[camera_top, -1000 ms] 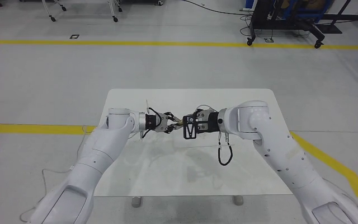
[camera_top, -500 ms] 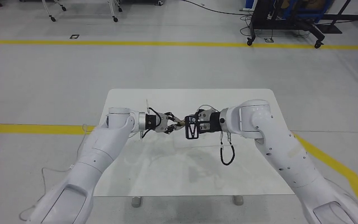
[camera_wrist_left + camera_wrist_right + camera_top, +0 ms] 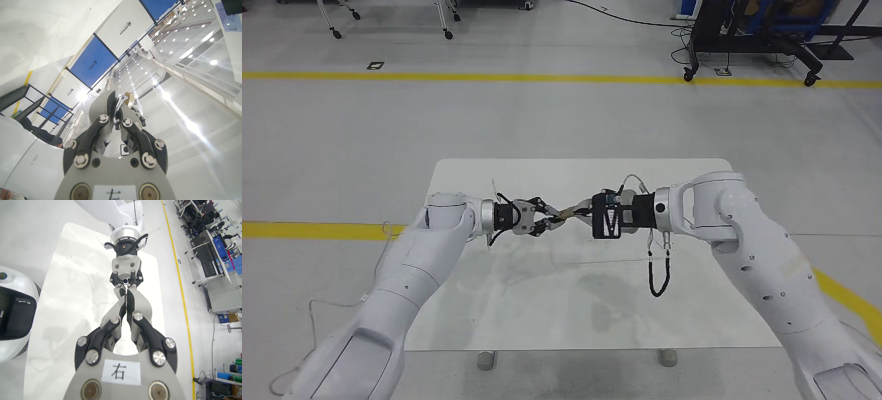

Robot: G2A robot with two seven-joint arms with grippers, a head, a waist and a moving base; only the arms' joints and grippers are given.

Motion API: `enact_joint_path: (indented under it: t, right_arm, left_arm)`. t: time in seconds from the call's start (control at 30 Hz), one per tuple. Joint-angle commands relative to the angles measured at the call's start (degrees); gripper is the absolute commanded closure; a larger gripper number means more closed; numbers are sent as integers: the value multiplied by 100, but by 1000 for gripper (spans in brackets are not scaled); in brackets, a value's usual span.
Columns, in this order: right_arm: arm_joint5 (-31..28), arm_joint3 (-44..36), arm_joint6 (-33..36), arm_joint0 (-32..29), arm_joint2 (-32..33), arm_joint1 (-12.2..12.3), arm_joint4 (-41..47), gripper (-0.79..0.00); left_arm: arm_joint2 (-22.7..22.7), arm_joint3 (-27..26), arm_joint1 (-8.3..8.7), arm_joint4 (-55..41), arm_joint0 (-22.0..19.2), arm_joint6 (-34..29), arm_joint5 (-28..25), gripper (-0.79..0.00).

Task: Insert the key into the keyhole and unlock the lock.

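The fingers (image 3: 99, 108) of the left gripper (image 3: 119, 102) are clamped on the lock (image 3: 130, 98). Its silver shackle (image 3: 117, 108) sits between the black pads, and the brass body juts out just beyond the fingertips.

The fingers (image 3: 142, 306) of the right gripper (image 3: 125, 297) are pressed together on a thin silvery blade held edge-on between the pads. This is apparently the key (image 3: 125, 300), though so little of it shows that its shape cannot be made out.

From above, the left gripper (image 3: 538, 216) and the right gripper (image 3: 585, 213) point straight at each other, tip to tip, over the white table (image 3: 662, 300). The lock (image 3: 562, 213) sits in the small space where the two sets of fingertips meet.

In the right wrist view, the left gripper's tips lie directly past the right fingertips, touching or nearly so. Whether the key's end is inside the keyhole cannot be told, because the fingers hide that spot.
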Motion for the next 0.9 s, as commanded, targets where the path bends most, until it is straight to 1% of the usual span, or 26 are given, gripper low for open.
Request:
enact_joint_path:
  t: [0.0, 0.13, 0.17, 0.23, 0.3, 0.37, 0.43, 0.47, 0.57, 0.73, 0.87]
  right_arm:
    - [0, -1, 4, 0, -1, -2, -16, 0]
    - [0, -1, 4, 0, -1, -2, -16, 0]
    - [0, -1, 4, 0, -1, -2, -16, 0]
    - [168, 42, -110, -55, 73, 3, 22, 0]
    - [189, 134, -190, -75, 220, 30, 62, 0]
    - [160, 220, -210, -106, 359, 61, 104, 0]
    - [161, 334, -74, -115, 417, 86, 65, 0]
    - [147, 424, -43, -100, 415, 91, 99, 0]
    - [132, 653, 105, 27, 322, 84, 151, 0]
    - [91, 851, 360, 316, -119, 11, 240, 0]
    - [139, 1002, 407, 562, -386, -54, 293, 0]
  left_arm:
    - [1, -3, -2, -9, 2, 9, 90, 0]
    - [1, -3, -2, -9, 2, 9, 90, 0]
    - [-30, -59, -5, -57, 34, 68, -27, 0]
    - [-177, -261, -5, -240, 148, 207, -526, 0]
    - [-305, -463, 15, -228, 240, 297, -1104, 0]
    - [-388, -676, 54, 1, 323, 377, -1653, 0]
    - [-433, -922, 102, 365, 404, 397, -2138, 0]
    - [-467, -1048, 119, 386, 459, 321, -2240, 0]
    - [-549, -1414, 179, 694, 573, 308, -2501, 0]
    - [-676, -1827, 253, 926, 758, 412, -2454, 0]
    - [-703, -1932, 284, 1078, 826, 431, -2394, 0]
